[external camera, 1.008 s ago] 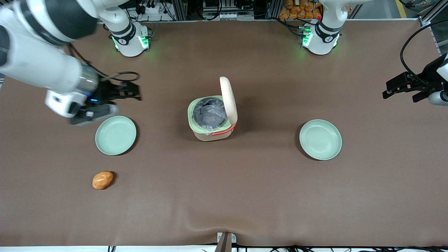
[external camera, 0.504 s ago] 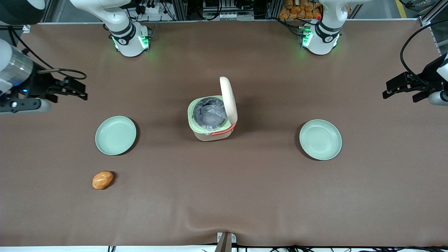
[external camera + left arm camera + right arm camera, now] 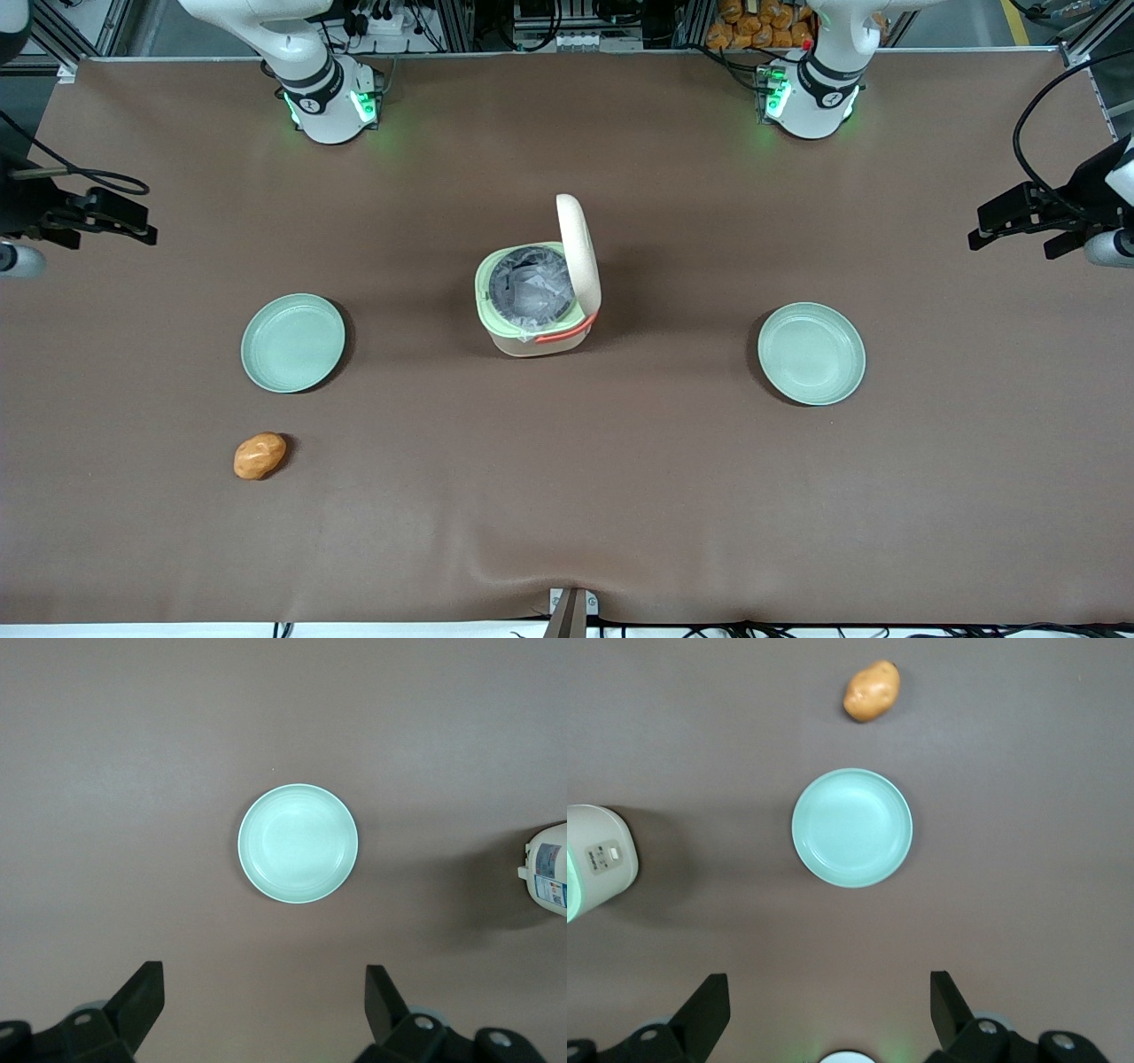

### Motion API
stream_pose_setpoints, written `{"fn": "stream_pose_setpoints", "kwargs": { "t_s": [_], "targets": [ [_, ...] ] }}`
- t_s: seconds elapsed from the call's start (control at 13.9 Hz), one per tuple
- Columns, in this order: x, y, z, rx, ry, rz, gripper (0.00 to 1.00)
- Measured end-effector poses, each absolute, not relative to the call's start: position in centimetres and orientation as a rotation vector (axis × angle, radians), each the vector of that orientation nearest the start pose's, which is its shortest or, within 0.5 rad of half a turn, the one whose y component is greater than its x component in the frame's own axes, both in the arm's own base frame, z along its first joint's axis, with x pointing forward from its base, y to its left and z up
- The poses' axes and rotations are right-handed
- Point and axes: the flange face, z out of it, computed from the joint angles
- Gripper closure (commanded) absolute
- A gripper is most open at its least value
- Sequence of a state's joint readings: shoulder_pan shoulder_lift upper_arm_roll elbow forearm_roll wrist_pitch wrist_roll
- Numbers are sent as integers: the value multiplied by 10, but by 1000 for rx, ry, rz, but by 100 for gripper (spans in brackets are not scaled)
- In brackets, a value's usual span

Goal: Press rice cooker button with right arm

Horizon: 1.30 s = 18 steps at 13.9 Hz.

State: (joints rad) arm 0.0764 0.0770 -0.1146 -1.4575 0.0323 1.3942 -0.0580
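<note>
The rice cooker [image 3: 532,332] stands mid-table with its cream lid [image 3: 580,257] swung up and the dark inner pot showing. In the right wrist view the cooker's wall [image 3: 594,895] carries the button [image 3: 602,857], a small pale rounded-rectangle patch. In the front view the button is not distinguishable. My right gripper [image 3: 142,221] hovers at the working arm's end of the table, well apart from the cooker. It is open and empty, with its black fingers spread wide in the right wrist view [image 3: 827,979].
A pale green plate [image 3: 293,343] lies between my gripper and the cooker and also shows in the right wrist view [image 3: 852,827]. A potato [image 3: 260,455] lies nearer the front camera. A second plate [image 3: 811,353] lies toward the parked arm's end.
My right arm has swung away from the cooker toward the working arm's end of the table, with most of the arm now out of the front view. Cooker, plates and potato have not moved.
</note>
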Motion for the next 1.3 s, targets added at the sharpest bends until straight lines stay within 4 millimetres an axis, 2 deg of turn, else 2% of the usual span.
{"fn": "stream_pose_setpoints", "kwargs": {
  "t_s": [0.5, 0.79, 1.3],
  "targets": [
    [548, -27, 634, -3160, -11, 217, 0],
    [546, -38, 631, -3158, 21, 232, 0],
    [546, -35, 624, -3131, 14, 253, 0]
  ]
}}
